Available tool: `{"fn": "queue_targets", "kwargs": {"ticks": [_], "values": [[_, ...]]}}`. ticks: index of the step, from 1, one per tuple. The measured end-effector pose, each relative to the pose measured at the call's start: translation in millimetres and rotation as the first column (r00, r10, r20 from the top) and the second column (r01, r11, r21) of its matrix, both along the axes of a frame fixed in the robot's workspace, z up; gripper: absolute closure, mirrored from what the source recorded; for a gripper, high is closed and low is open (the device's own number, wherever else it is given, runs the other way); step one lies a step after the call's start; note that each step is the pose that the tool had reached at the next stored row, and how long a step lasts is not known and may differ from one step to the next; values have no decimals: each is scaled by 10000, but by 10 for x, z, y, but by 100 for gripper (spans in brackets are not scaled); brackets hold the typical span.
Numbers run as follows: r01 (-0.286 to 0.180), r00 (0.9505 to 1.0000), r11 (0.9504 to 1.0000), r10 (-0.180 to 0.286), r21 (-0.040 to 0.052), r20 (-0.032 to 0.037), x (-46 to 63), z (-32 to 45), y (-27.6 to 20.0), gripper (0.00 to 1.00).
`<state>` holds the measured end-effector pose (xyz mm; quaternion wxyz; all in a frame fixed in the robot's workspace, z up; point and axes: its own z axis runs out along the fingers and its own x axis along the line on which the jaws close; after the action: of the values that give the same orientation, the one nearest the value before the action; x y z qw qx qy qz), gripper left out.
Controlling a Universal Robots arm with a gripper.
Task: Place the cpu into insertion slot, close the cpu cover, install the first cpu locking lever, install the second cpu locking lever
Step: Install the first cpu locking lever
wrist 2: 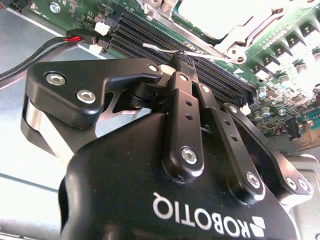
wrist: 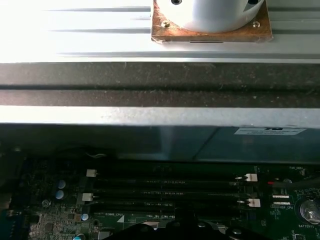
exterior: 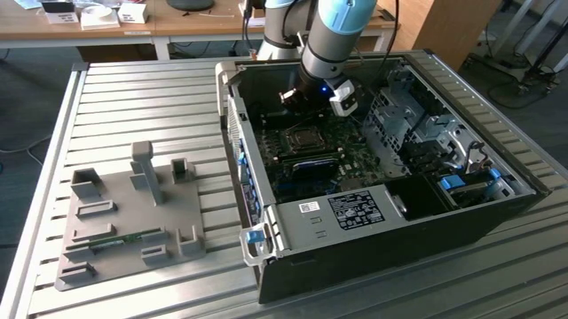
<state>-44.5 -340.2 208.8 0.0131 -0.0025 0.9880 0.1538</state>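
Observation:
The open computer case (exterior: 497,219) lies on the slatted table with the green motherboard (exterior: 355,163) inside. On the board, the cpu cover (exterior: 302,138) lies flat over the socket. In the second wrist view its silver frame (wrist 2: 235,40) surrounds a bright square that looks like the cpu (wrist 2: 205,15). My gripper (exterior: 306,101) hangs just above the socket's far side. Its black fingers (wrist 2: 181,95) are shut together, tips (wrist 2: 182,59) low over the board. A thin silver locking lever (wrist 2: 160,48) reaches the fingertips; whether they touch it is unclear.
Black memory slots (wrist: 165,186) run beside the socket. The case's wall (wrist: 160,92) stands close by, and a drive cage (exterior: 417,126) fills the exterior view's right of the case. A grey fixture plate (exterior: 133,212) sits on the table at the exterior view's left.

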Motion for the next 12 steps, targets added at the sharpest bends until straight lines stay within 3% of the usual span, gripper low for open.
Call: {"fn": "queue_targets", "kwargs": {"ticks": [12], "values": [[0,10000,10000,0,-1,-1,0,-19,-1,89]]}}
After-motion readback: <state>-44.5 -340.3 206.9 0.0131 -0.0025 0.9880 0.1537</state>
